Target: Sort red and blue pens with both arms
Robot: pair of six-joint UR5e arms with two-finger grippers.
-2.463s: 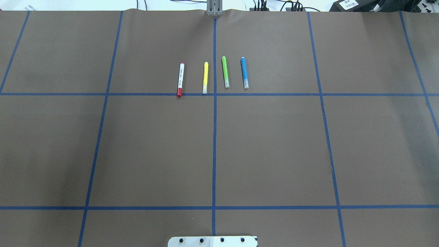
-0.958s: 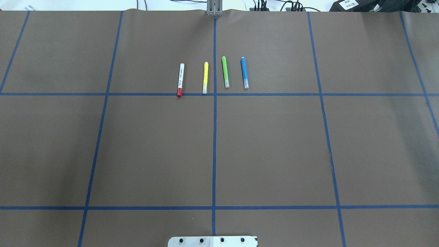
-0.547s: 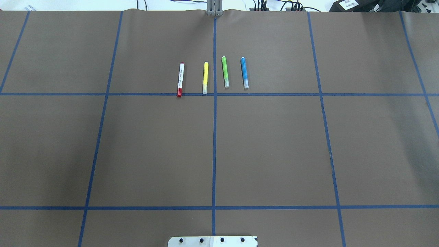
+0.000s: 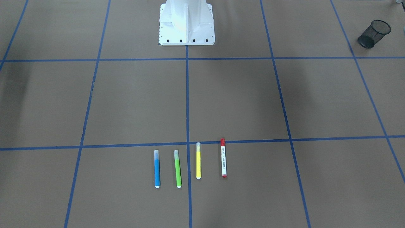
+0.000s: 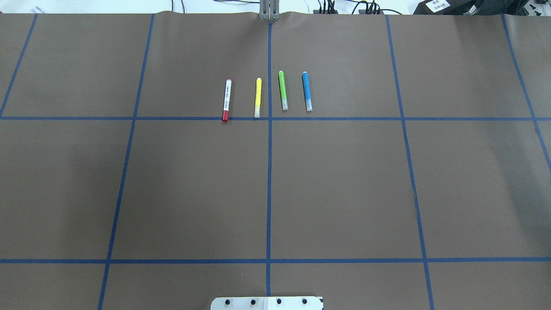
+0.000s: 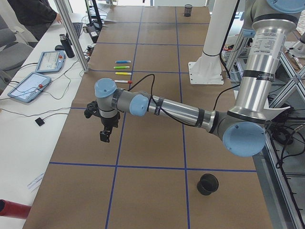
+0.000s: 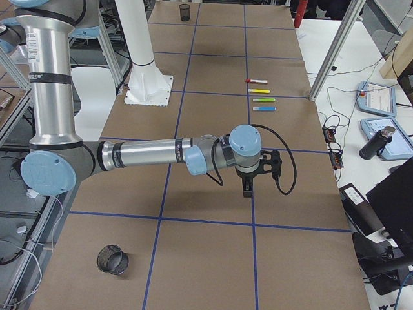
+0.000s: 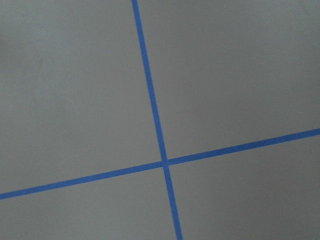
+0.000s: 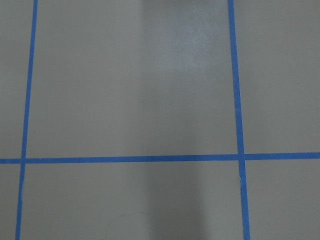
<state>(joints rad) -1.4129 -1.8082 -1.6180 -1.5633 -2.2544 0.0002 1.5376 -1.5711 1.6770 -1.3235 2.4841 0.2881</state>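
Note:
The red pen [image 5: 226, 100], white-barrelled with a red cap, lies leftmost in a row of markers at the table's far middle. The blue pen [image 5: 306, 91] lies rightmost in that row. Both also show in the front-facing view, red pen [image 4: 223, 157] and blue pen [image 4: 157, 169]. My left gripper [image 6: 106, 129] hangs over the brown mat well short of the pens, seen only from the left side. My right gripper [image 7: 248, 185] hovers likewise, seen only from the right side. The left one is open; I cannot tell whether the right one is open or shut. Both wrist views show only mat and blue tape lines.
A yellow marker [image 5: 258, 97] and a green marker [image 5: 283, 90] lie between the two pens. A black mesh cup [image 4: 373, 33] stands near the robot's left end of the table, another mesh cup [image 7: 112, 259] near its right end. The white robot base [image 4: 186, 23] stands mid-table.

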